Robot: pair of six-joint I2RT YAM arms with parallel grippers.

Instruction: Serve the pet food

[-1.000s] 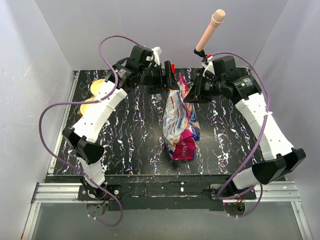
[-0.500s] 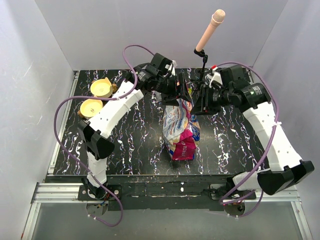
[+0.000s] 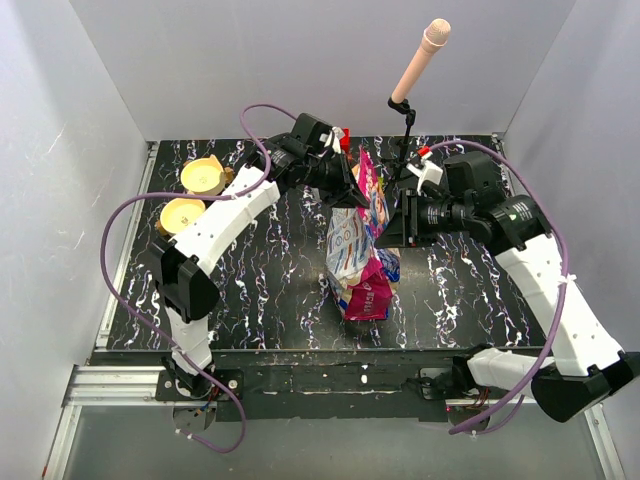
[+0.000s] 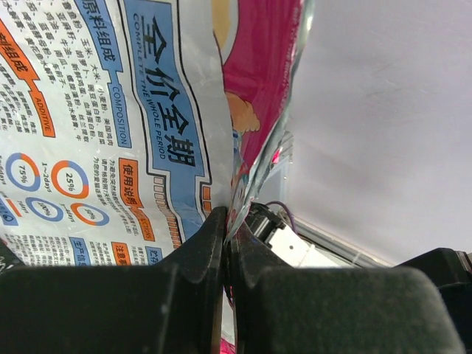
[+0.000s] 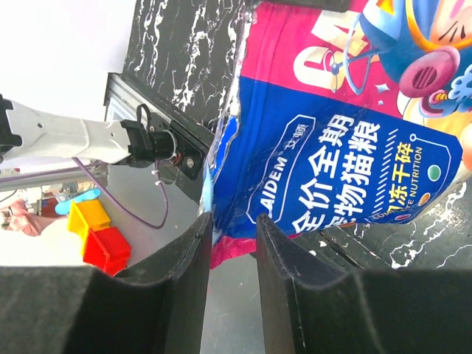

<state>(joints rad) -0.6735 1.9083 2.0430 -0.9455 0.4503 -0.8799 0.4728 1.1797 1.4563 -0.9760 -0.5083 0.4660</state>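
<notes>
The pet food bag (image 3: 358,245), glossy white, blue and magenta, stands tilted mid-table; the kibble inside is hidden. My left gripper (image 3: 351,184) is shut on the bag's top edge. In the left wrist view the foil edge (image 4: 247,173) is pinched between the left gripper's (image 4: 225,221) fingers, with the printed white side (image 4: 110,125) to the left. My right gripper (image 3: 393,226) sits at the bag's right side. In the right wrist view the right gripper's (image 5: 234,221) jaws stand apart, and the blue and pink bag (image 5: 324,147) has its edge at their tips, unpinched.
Two tan bowls (image 3: 203,176) (image 3: 183,214) sit at the table's far left. A pink microphone-like rod on a stand (image 3: 420,60) rises at the back behind the right arm. Red and yellow toy blocks (image 5: 99,232) lie off the table in the right wrist view.
My left gripper closed on the bag's top edge. My right gripper let go of the top, opened and moved along the bag's right side.
</notes>
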